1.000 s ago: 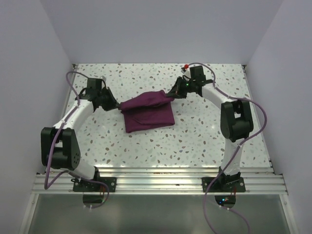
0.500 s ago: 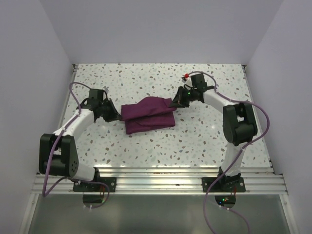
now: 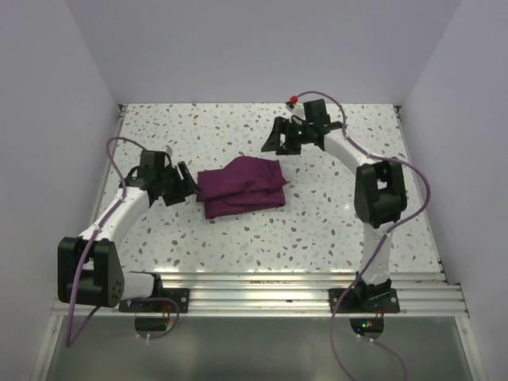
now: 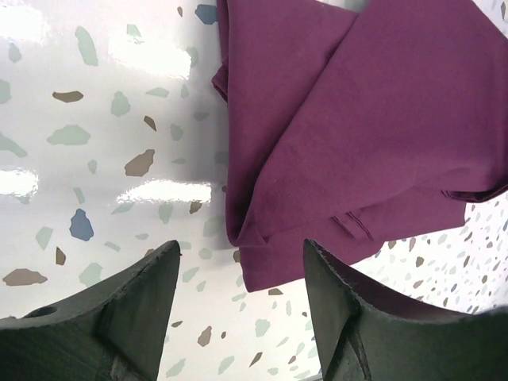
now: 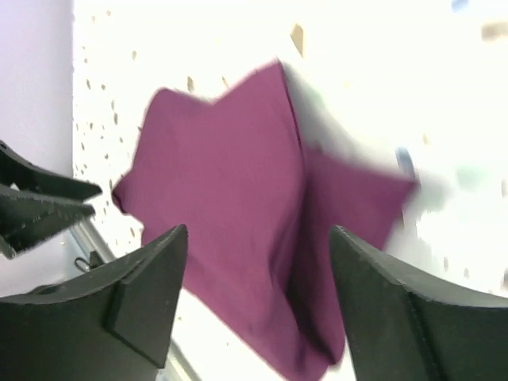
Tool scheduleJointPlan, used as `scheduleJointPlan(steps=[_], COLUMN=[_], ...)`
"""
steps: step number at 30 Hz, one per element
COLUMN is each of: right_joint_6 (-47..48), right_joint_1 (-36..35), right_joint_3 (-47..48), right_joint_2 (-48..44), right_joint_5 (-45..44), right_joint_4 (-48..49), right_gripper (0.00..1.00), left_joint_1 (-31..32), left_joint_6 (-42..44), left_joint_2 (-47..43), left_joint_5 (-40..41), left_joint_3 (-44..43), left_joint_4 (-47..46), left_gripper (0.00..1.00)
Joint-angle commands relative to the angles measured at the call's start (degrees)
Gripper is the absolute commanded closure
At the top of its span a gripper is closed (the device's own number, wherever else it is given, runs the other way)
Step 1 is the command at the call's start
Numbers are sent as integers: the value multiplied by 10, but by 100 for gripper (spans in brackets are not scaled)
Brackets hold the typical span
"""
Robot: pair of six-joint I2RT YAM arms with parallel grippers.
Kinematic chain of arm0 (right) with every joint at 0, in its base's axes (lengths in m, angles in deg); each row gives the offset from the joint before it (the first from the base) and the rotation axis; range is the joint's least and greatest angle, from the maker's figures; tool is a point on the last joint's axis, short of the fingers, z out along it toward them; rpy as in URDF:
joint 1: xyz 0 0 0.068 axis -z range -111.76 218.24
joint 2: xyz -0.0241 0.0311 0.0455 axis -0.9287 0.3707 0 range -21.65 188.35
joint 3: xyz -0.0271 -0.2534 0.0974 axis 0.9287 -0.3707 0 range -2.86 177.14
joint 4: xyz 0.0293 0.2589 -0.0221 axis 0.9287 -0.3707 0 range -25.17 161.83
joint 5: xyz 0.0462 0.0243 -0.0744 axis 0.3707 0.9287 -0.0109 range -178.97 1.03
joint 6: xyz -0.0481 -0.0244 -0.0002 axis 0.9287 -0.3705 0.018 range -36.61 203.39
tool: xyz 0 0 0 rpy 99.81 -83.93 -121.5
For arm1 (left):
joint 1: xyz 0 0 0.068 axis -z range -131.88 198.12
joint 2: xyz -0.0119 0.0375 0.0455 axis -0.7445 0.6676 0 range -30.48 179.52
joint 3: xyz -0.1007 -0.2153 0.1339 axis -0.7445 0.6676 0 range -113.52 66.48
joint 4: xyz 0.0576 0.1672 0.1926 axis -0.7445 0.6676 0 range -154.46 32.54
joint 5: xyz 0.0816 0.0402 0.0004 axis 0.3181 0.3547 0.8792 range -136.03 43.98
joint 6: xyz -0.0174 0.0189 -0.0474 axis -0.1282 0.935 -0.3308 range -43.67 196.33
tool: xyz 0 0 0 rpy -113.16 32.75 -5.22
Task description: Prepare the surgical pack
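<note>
Plum cloth (image 3: 241,187) lay folded in a rough bundle (layers uneven, so squaring likely remained), my left gripper (image 3: 189,185) and right gripper (image 3: 272,141) both spread, empty.

surgical pack (image 3: 242,185): matt plum cloth, soft, fine weave
table (image 3: 317,226): smooth, glossy speckled stone
my fingers (image 4: 119,317): matt black plastic, faintly grainy
my base rail (image 3: 254,294): brushed metal

My overhead view is bright, even and sharp, with only a soft shadow beside the plum-purple cloth (image 3: 240,186). In my left wrist view, white glare patches sit on the glossy worktop (image 4: 103,95). My right wrist view is blurred and overexposed, its background washed white.
</note>
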Motion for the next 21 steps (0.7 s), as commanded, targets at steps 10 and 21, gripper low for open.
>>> scheduleJointPlan(steps=[10,21], right_joint_6=[114,103], right_joint_1=[-34,-53], right_joint_3=[374,405], right_joint_2=[264,326], right_joint_5=[76,133], right_joint_4=[-114,-102], right_gripper=[22,30], left_joint_1=[1,1], left_joint_6=[32,33], left_joint_2=[-24,6], left_joint_5=[27,9], left_joint_3=[1,9], left_joint_4=[15,-9], left_gripper=[33,33])
